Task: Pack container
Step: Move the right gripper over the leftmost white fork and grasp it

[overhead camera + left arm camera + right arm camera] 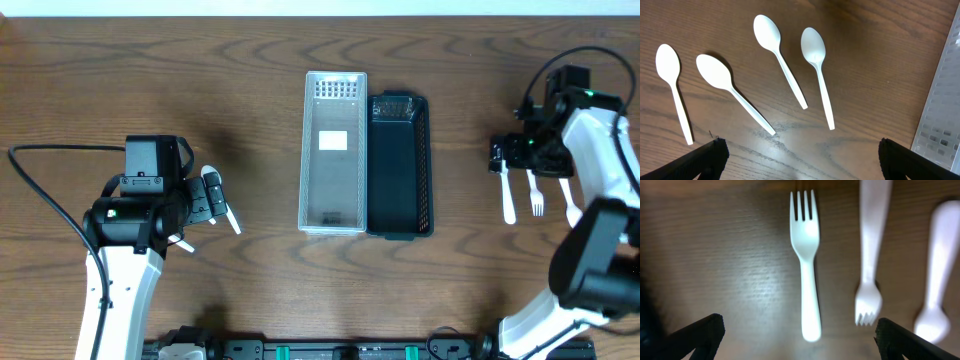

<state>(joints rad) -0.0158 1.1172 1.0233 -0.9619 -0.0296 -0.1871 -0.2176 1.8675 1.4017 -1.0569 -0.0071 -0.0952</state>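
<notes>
A: Left hand (pixel 805 157) gapes wide, empty. Four spoons (pixel 816 47) lie just ahead on the table (pixel 880 60), handles pointing back at it.
B: And the container (pixel 305 150)?
A: Off to its right, past the spoons.

A clear rectangular plastic tray (pixel 333 150) lies at the middle of the brown wooden counter (pixel 250 90), and a black perforated plastic basket (pixel 400 165) lies right against its right side. Four white plastic spoons (pixel 813 45) lie in a row well left of the tray (bowls all toward the same side). Two white plastic forks (pixel 805 235) and a spoon lie side by side well right of the basket.
</notes>
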